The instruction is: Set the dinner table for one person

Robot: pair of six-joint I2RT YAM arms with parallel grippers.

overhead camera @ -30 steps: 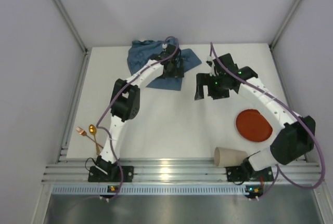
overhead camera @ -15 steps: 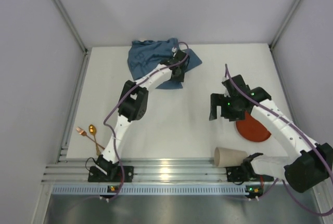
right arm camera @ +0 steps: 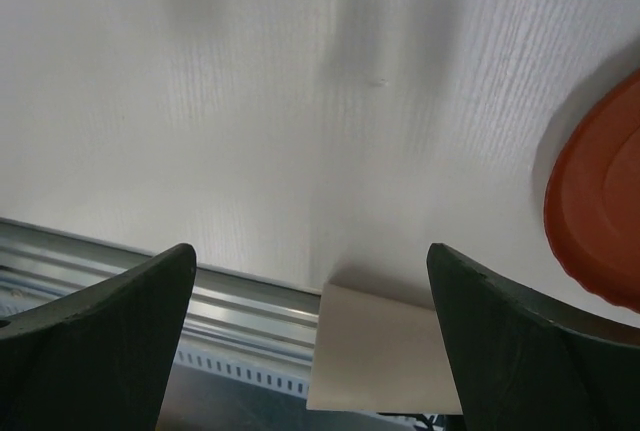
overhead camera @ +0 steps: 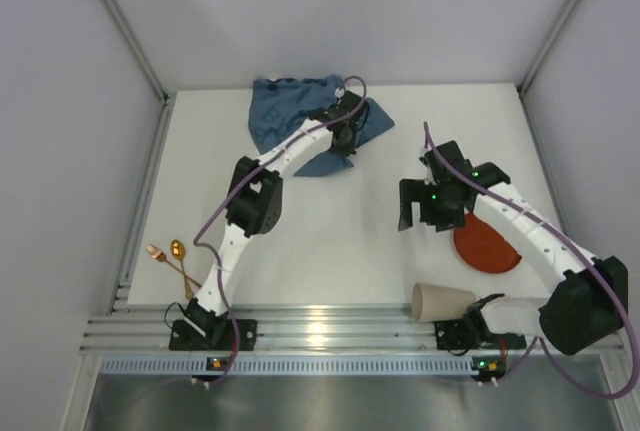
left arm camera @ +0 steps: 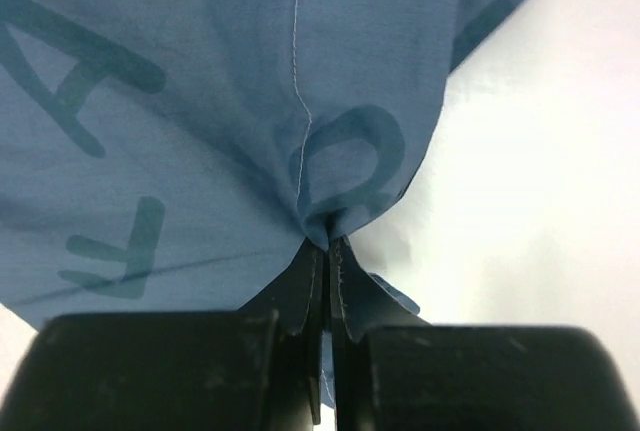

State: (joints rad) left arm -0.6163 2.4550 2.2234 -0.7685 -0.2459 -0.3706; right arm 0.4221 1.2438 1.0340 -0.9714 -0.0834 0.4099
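Observation:
The dinner table [overhead camera: 330,221] is a wide white top. A crumpled blue cloth mat [overhead camera: 285,111] printed with letters lies at its far middle. My left gripper [overhead camera: 345,134] is shut on the mat's right edge. The left wrist view shows the mat [left arm camera: 200,101] bunched into a fold between the left gripper's [left arm camera: 328,251] closed fingertips, with white table [left arm camera: 560,151] to the right. My right gripper [overhead camera: 425,211] hovers open at the right, beside a red plate [overhead camera: 488,246]. Nothing sits between the right gripper's [right arm camera: 310,261] fingers in its wrist view.
A tan paper cup [overhead camera: 440,300] lies on its side near the right arm's base, with the cup [right arm camera: 385,356] and the plate's rim [right arm camera: 600,201] showing in the right wrist view. A copper fork and spoon [overhead camera: 170,254] lie at the near left by the aluminium rail [overhead camera: 330,331].
My left gripper has closed on the mat's edge after shifting slightly right. My right arm has pulled back from near the mat toward the plate, still open.

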